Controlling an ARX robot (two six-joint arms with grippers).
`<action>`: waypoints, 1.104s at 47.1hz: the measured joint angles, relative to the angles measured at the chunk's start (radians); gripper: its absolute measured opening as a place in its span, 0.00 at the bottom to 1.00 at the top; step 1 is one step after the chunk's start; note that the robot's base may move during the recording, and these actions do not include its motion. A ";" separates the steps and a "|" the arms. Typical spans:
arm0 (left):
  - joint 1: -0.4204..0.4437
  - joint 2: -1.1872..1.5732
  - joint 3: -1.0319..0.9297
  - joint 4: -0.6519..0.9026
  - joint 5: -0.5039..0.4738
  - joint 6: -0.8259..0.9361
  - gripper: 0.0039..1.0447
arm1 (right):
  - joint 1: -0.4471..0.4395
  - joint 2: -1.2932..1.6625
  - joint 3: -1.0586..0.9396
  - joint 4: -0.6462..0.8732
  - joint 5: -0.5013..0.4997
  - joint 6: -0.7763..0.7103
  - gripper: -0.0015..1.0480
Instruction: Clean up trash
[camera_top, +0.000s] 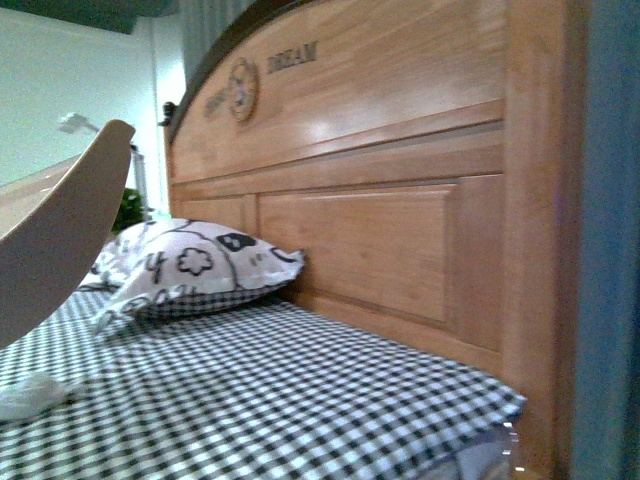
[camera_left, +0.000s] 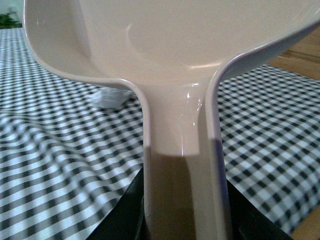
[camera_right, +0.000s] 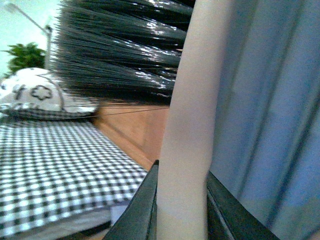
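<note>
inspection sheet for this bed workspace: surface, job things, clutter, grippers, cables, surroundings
surface: black-and-white checked sheet on a bed, slightly rumpled
job's things: trash, a small white wad, lies on the sheet at front left; pale dustpan is raised off the sheet, with the wad showing past its rim; brush has dark bristles and is clear of the sheet
clutter: patterned pillow by the wooden headboard
grippers: left gripper has its jaws shut on the dustpan handle; right gripper has its jaws shut on the brush handle
cables: nothing seen
surroundings: blue curtain beside the bed; green plant beyond the pillow
</note>
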 joint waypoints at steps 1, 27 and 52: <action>0.000 0.000 0.000 0.000 0.001 0.001 0.24 | 0.000 0.000 0.000 0.000 -0.001 0.000 0.16; 0.003 -0.006 0.000 0.000 0.001 -0.004 0.24 | 0.003 0.002 0.000 0.000 -0.003 -0.003 0.16; 0.382 0.026 0.300 -0.262 0.209 0.158 0.24 | -0.138 0.119 0.520 -0.851 -0.363 0.370 0.16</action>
